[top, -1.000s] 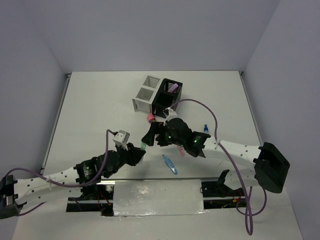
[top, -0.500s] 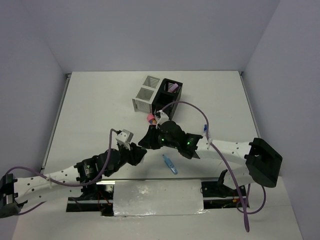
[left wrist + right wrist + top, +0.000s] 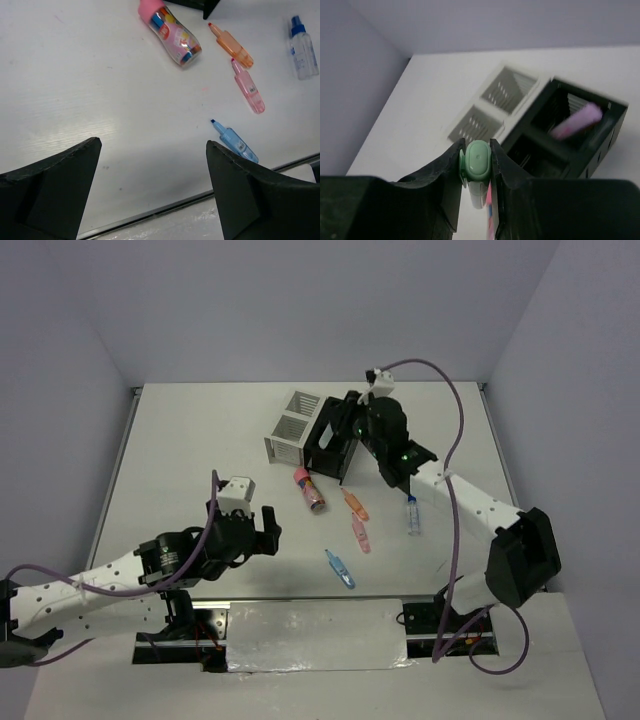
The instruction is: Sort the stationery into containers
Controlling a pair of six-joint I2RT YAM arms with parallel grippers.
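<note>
Stationery lies loose around the middle of the white table [image 3: 180,440]. Toward the near edge the left gripper [image 3: 155,190] hangs with its jaws wide apart, empty. Then come a stubby pink tube [image 3: 170,32], a blue highlighter [image 3: 234,142], an orange highlighter [image 3: 232,45] and a pink highlighter [image 3: 248,90]. Toward the far edge, a white slatted organiser box [image 3: 291,427] stands just beside a black slatted organiser box [image 3: 322,450] containing a purple highlighter [image 3: 577,120]. Over it the right gripper [image 3: 476,150] clamps a green highlighter [image 3: 479,167]. Rightmost lies a clear blue-capped bottle [image 3: 302,47].

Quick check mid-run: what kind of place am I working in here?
Probably a lab test cell: a white table boxed in by plain walls, with a white organiser and black organiser staged.
</note>
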